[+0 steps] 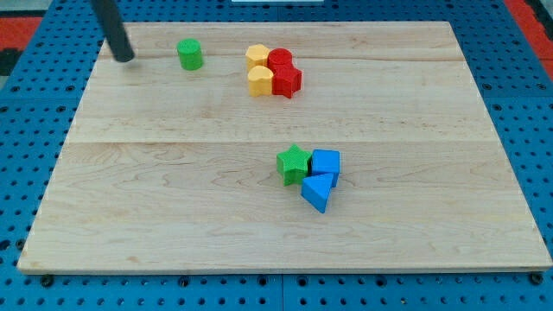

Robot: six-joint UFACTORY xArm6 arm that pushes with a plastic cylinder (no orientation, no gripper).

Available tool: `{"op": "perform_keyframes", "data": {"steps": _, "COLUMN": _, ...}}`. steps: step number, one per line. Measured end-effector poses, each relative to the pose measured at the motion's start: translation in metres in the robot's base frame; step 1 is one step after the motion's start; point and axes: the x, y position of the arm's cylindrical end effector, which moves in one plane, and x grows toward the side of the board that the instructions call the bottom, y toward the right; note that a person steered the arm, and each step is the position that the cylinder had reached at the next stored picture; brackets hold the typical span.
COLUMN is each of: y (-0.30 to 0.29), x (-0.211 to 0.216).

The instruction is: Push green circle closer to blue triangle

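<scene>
The green circle (190, 54) stands near the top of the wooden board, left of centre. The blue triangle (317, 192) lies right of centre, lower down, touching a blue cube (326, 162) and a green star (294, 164). My tip (125, 59) rests on the board near the top left, a short way to the left of the green circle and apart from it. The rod leans up and out of the view's top.
Two yellow blocks (258, 69) and two red blocks (283, 71) cluster together to the right of the green circle. The board (173, 216) is light wood on a blue pegboard surround.
</scene>
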Motion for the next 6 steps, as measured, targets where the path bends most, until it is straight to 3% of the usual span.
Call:
{"op": "perform_keyframes", "data": {"steps": 1, "y": 0.057, "x": -0.020}}
{"op": "perform_keyframes", "data": {"steps": 2, "y": 0.072, "x": -0.038}}
{"op": "perform_keyframes", "data": {"steps": 5, "y": 0.088, "x": 0.032}}
{"op": "perform_keyframes", "data": {"steps": 6, "y": 0.087, "x": 0.001}}
